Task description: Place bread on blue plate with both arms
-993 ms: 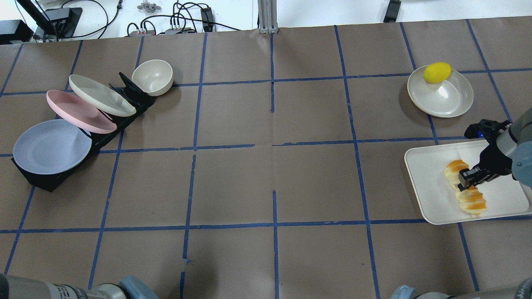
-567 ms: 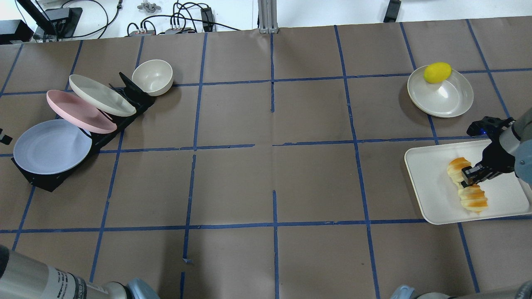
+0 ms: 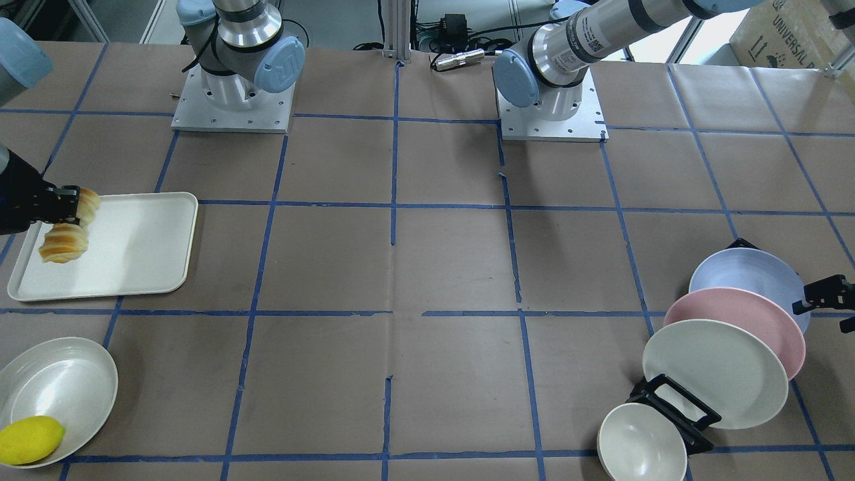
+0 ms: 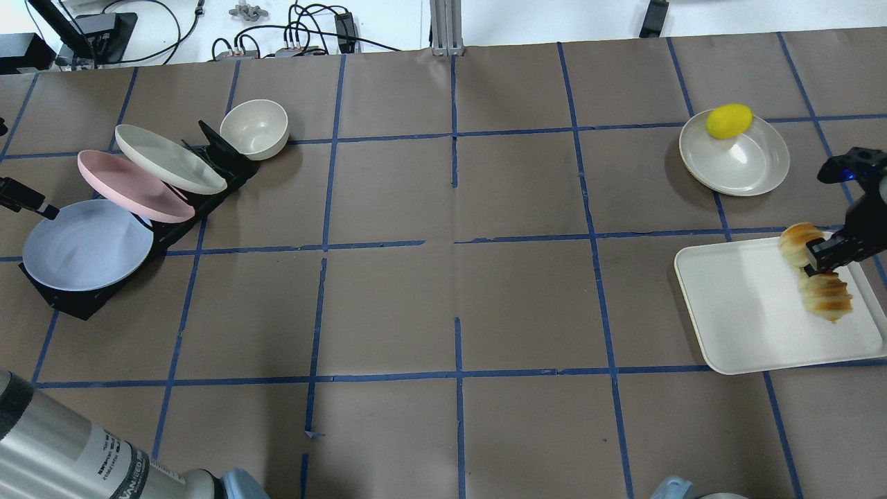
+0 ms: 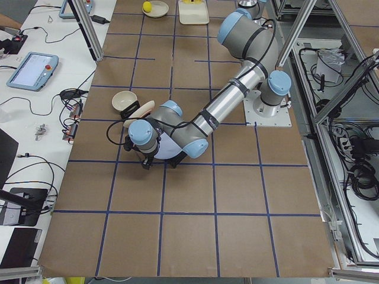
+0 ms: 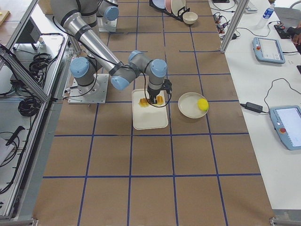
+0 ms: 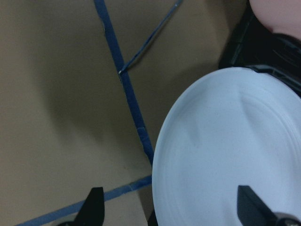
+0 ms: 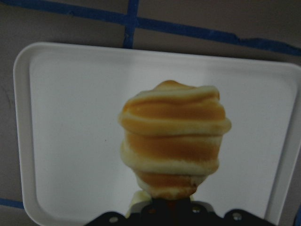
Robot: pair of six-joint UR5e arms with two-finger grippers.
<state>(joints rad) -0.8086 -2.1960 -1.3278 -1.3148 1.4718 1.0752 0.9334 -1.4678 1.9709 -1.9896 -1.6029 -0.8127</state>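
Pickup stage. Ribbed orange-cream soft loaf [image 4: 824, 299] clamped in right tool [image 4: 813, 262]; left tool [image 7: 171, 214] wide astride round pale-blue plate [image 4: 86, 244]; needs closing next.

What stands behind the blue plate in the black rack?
Behind the blue plate leans a pink plate, then a cream-white plate, in the black rack. In the front-facing view the pink plate covers part of the blue plate; the slots under them cannot be seen.

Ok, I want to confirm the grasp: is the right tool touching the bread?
Touching. The overhead view shows the right tool clamped across the middle of the bread, with loaf bulging out on both sides of it.
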